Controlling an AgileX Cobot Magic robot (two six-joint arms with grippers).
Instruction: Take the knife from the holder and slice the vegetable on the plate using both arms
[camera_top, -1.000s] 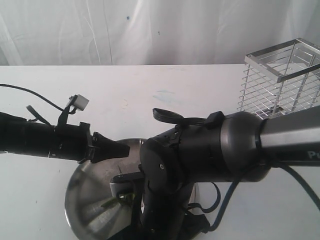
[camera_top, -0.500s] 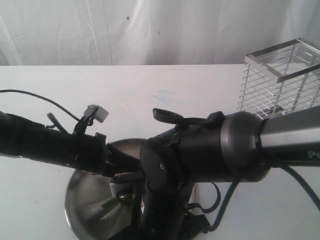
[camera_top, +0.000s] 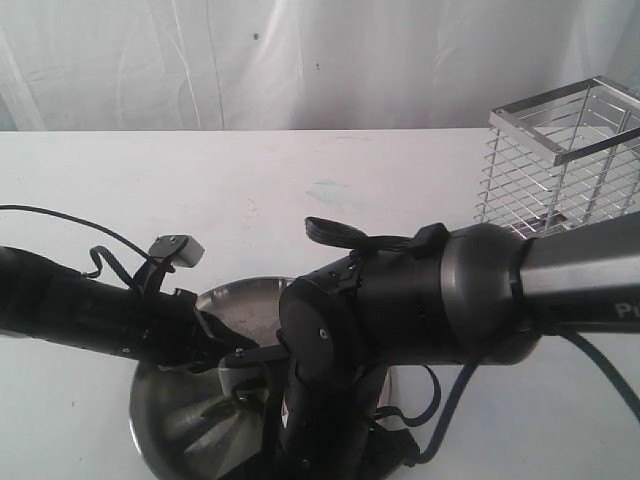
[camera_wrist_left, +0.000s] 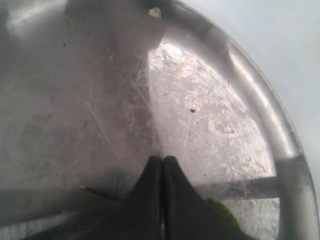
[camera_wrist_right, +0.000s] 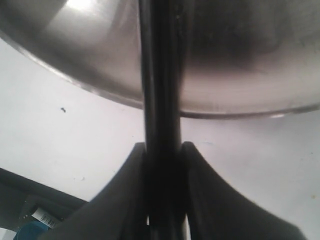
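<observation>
The plate (camera_top: 170, 425) lies at the table's near edge, partly under both arms. My left gripper (camera_wrist_left: 162, 159) is shut and empty, its tips pressed together low over the plate (camera_wrist_left: 280, 135). The green vegetable (camera_wrist_left: 221, 212) peeks out beside the left fingers, and a sliver of the vegetable (camera_top: 220, 406) shows by the arms. My right gripper (camera_wrist_right: 164, 147) is shut on the knife (camera_wrist_right: 160, 75), whose dark length runs out across the plate (camera_wrist_right: 240, 60). The holder (camera_top: 560, 160) stands at the far right, with no knife visible in it.
The bulky right arm (camera_top: 420, 310) hides the plate's right half and the knife in the exterior view. A small pale scrap (camera_wrist_left: 155, 12) lies on the plate near its rim. White table (camera_top: 300, 190) stretches behind the arms to a white curtain.
My left arm has dropped, bringing its shut gripper down over the plate. The right arm and knife have not moved.
</observation>
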